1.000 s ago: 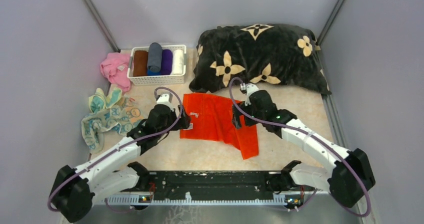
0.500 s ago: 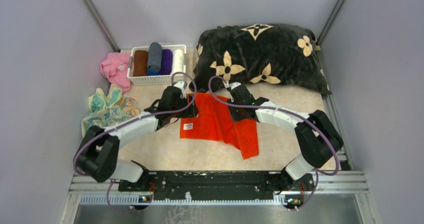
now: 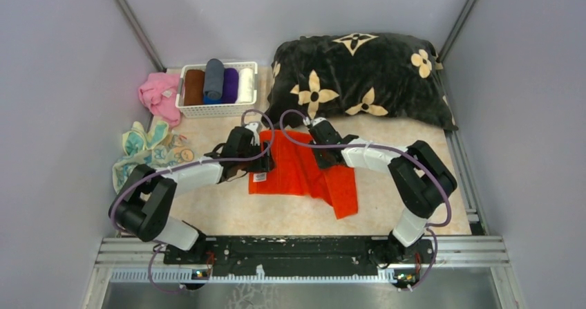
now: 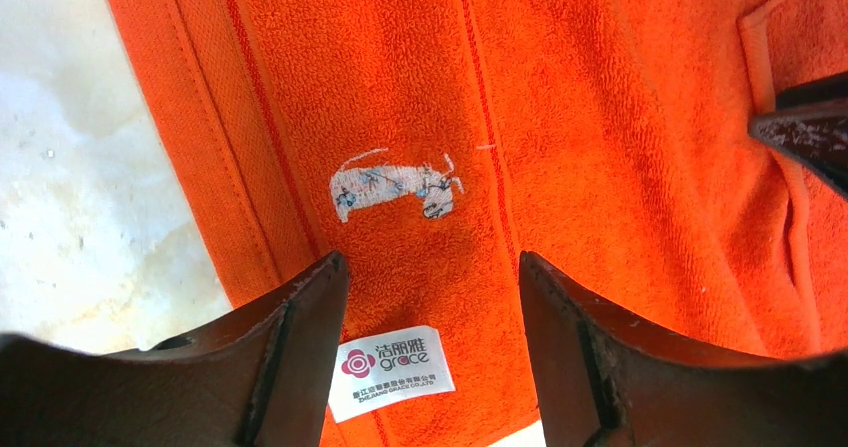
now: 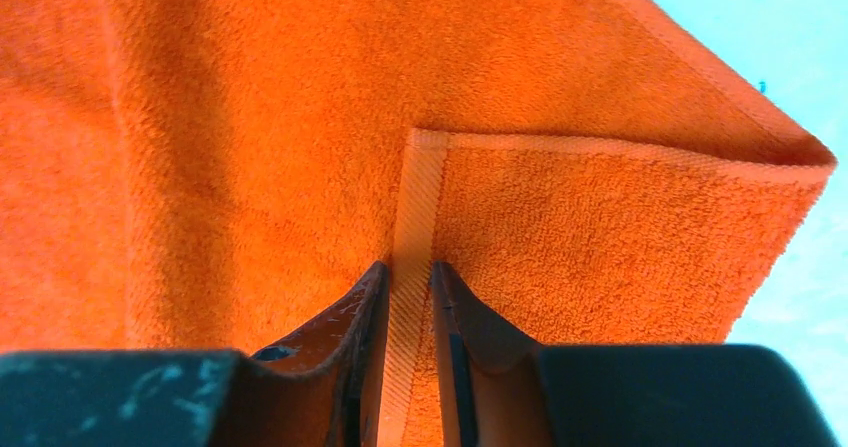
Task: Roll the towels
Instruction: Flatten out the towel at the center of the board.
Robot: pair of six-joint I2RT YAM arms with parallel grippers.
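The orange-red towel (image 3: 297, 174) lies spread on the table, with its right side folded and hanging toward the near edge. My left gripper (image 3: 265, 158) is open over its left part. The fingers (image 4: 300, 317) straddle flat cloth and a white label (image 4: 392, 372), close to the towel's left hem. My right gripper (image 3: 323, 158) is at the towel's far middle, shut on a folded hem strip (image 5: 410, 217) that runs between its fingers. A teal towel with pale circles (image 3: 173, 157) and a pale yellow one with teal patches (image 3: 136, 142) lie crumpled at the left.
A white basket (image 3: 218, 108) with several rolled cloths stands at the back left, and a pink cloth (image 3: 157, 95) lies beside it. The big black cushion with cream flowers (image 3: 359, 81) lies just behind the orange towel. Grey walls enclose the table on three sides.
Both arms have stretched forward and inward, and their grippers have dropped onto the orange towel's far part. The right gripper has closed on the hem. The left gripper has narrowed slightly.
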